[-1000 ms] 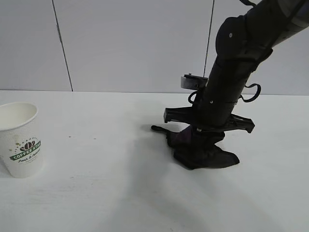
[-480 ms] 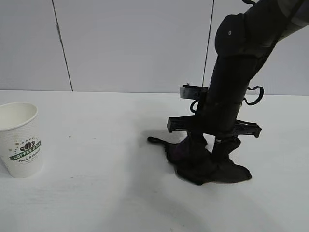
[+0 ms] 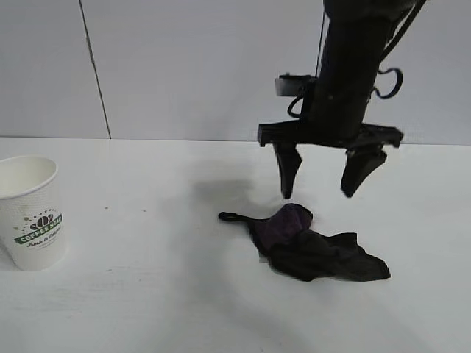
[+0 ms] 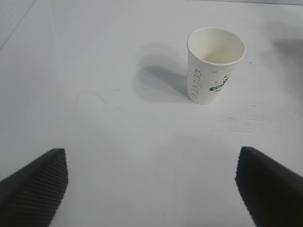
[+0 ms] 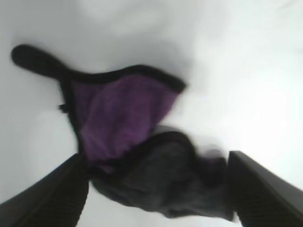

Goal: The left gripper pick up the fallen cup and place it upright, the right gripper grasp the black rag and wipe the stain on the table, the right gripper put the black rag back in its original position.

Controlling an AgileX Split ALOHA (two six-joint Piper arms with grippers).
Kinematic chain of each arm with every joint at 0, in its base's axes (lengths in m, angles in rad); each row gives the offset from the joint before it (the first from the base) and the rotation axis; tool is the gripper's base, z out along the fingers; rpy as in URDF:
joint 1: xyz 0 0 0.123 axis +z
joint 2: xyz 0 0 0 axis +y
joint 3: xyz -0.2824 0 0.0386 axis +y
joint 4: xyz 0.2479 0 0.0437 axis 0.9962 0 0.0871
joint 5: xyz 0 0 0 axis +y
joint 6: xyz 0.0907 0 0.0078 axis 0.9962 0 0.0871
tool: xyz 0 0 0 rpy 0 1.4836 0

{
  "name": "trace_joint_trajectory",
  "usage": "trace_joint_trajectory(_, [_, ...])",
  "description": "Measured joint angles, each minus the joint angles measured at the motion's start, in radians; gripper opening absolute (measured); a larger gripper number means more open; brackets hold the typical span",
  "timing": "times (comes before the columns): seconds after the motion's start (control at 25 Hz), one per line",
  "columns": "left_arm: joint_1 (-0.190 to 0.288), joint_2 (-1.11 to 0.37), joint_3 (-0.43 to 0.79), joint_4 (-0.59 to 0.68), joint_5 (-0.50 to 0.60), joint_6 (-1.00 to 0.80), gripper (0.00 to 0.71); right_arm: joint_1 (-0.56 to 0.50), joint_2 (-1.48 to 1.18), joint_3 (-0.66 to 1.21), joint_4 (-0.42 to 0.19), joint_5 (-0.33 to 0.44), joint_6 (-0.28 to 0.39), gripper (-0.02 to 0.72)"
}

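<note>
At the far left of the exterior view the cup (image 3: 29,213) stands upright on the table (image 3: 147,294), its open mouth facing up and its green logo turned to the camera, so the first step of the task looks done. The left wrist view shows the same cup (image 4: 214,66) well ahead of the left gripper (image 4: 151,189), whose fingers (image 4: 35,182) are spread wide with nothing between them; that arm looks parked, apart from the cup.

Moving right, a broad stretch of bare white tabletop lies between the cup and the rag. No brown drops are plain to see there, so the wiping looks finished, though very faint specks could not be ruled out.

Right of centre the black rag (image 3: 305,246) lies crumpled on the table, purple patch up and its thin loop trailing toward the cup. The right gripper (image 3: 324,176) hangs directly above it, pointing down, jaws wide and holding nothing, the fingertips clear of the cloth. The right wrist view confirms the rag (image 5: 137,156) lying loose between the open fingers.

By this reading the rag is set down and little is left but for the right arm to withdraw. Open room surrounds the rag on all sides; the table's front edge is not in view, and the wall stands well behind.
</note>
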Motion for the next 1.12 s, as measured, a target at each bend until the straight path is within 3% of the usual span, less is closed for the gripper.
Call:
trace_joint_trajectory(0.12, [0.0,0.0,0.0,0.0,0.0,0.0,0.694,-0.003,-0.043,0.0,-0.227,0.099,0.083,0.557])
trace_joint_trajectory(0.2, [0.0,0.0,0.0,0.0,0.0,0.0,0.694,-0.014,-0.084,0.0,-0.33,0.131,0.119,0.557])
trace_joint_trajectory(0.36, [0.0,0.0,0.0,0.0,0.0,0.0,0.694,-0.073,-0.221,0.0,-0.396,0.142,0.139,0.557])
trace_joint_trajectory(0.68, [0.0,0.0,0.0,0.0,0.0,0.0,0.694,-0.268,-0.649,0.0,-0.413,0.17,0.097,0.557])
trace_joint_trajectory(0.88, [0.0,0.0,0.0,0.0,0.0,0.0,0.694,-0.297,-0.954,0.0,-0.402,0.188,0.075,0.557])
trace_joint_trajectory(1.0, [0.0,0.0,0.0,0.0,0.0,0.0,0.694,-0.297,-1.139,-0.002,-0.303,0.192,0.043,0.557])
trace_joint_trajectory(1.12, [0.0,0.0,0.0,0.0,0.0,0.0,0.694,-0.297,-1.31,-0.005,-0.125,0.196,-0.02,0.557])
